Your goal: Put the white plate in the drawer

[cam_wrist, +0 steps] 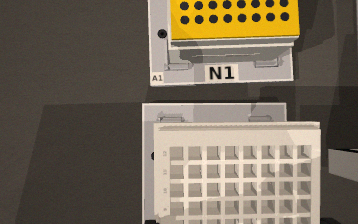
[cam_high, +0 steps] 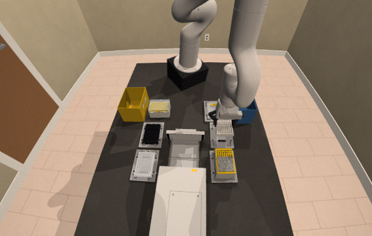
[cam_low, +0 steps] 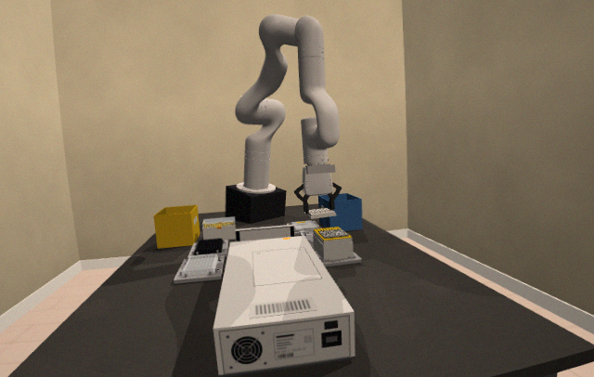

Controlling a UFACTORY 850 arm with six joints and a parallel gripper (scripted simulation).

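Note:
My gripper [cam_high: 224, 119] is shut on the white well plate [cam_high: 224, 127] and holds it level, a little above an empty grey work nest [cam_high: 222, 141] right of the drawer. It also shows in the exterior view, where the gripper [cam_low: 322, 205] holds the plate [cam_low: 322, 213] above the bench. In the wrist view the plate [cam_wrist: 237, 170] has open square wells and no lid, and the nest [cam_wrist: 215, 114] lies under it. The cooler CD [cam_high: 180, 199] stands at the front with its drawer [cam_high: 184, 146] pulled out and empty. Its orange lamp [cam_high: 193, 170] is lit.
Nest N1 [cam_wrist: 222, 72] carries a yellow-topped rack [cam_high: 225, 164] just in front of the plate. A blue bin [cam_high: 247, 113] and another nest [cam_high: 210, 110] lie behind it. Left of the drawer are a black plate [cam_high: 151, 133], a white plate [cam_high: 144, 164], a tip box [cam_high: 159, 107] and a yellow bin [cam_high: 133, 104].

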